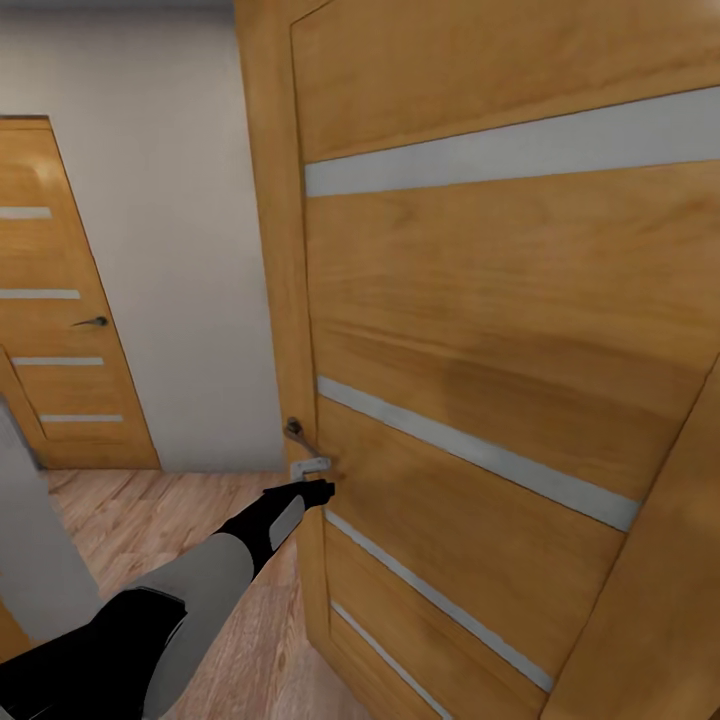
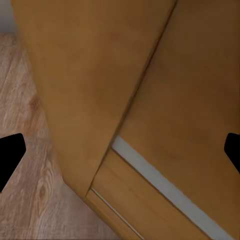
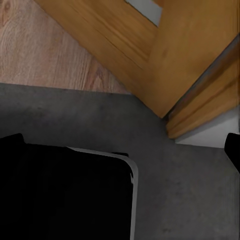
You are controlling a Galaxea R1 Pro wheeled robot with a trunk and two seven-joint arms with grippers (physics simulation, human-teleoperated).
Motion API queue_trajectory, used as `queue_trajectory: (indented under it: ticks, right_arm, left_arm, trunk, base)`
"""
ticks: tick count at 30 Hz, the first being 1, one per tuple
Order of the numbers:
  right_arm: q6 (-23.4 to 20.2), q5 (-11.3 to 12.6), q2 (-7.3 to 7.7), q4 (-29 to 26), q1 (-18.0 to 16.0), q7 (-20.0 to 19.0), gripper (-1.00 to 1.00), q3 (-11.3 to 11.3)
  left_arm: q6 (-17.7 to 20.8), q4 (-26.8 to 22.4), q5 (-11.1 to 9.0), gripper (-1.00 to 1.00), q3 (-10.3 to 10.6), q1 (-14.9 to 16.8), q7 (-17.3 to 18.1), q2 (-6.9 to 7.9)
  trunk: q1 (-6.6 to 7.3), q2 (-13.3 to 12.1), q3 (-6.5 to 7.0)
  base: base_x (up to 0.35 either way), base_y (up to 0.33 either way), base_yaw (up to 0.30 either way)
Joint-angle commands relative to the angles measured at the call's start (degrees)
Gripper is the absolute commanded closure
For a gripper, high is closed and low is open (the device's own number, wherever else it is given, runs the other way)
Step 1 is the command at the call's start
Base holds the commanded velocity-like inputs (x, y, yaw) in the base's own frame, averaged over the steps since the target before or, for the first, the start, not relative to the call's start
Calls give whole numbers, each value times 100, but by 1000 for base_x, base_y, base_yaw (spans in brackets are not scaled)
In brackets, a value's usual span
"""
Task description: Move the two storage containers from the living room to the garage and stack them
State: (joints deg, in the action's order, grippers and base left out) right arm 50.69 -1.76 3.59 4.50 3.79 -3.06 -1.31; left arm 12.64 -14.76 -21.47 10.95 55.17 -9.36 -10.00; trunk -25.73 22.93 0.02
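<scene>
Left gripper (image 1: 322, 490) at wooden door (image 1: 500, 330) handle (image 1: 300, 435).

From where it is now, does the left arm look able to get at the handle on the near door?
Probably yes: the left claw sits just below the door handle, with nothing between them.

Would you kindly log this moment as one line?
phase: at doorway | left gripper: open, beside metal lever handle of slatted wooden door | right gripper: open, above dark grey concrete floor
</scene>
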Motion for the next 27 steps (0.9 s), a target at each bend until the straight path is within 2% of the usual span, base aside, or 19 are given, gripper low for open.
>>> queue_trajectory:
  ticks: [1,13,19,27]
  right_arm:
    - [20,-1,1,7,-1,-10,-100,-9]
    - [20,-2,1,7,-1,-10,-100,-9]
    - [20,-3,1,7,-1,-10,-100,-9]
    - [20,-1,1,7,-1,-13,-100,-9]
  left_arm:
    - [27,6,-77,-100,57,-6,-35,0]
    - [22,0,-85,-100,56,-6,-32,0]
    - [27,4,-85,-100,56,-6,-31,0]
    - [34,0,-84,-100,65,-6,-31,0]
  trunk:
    - [-5,-2,-2]
    - [-5,-2,-2]
    - [-5,-2,-2]
    - [-5,-2,-2]
  base:
    - [99,-59,0]
    - [16,-9,0]
    - [165,21,0]
    - [23,1,0]
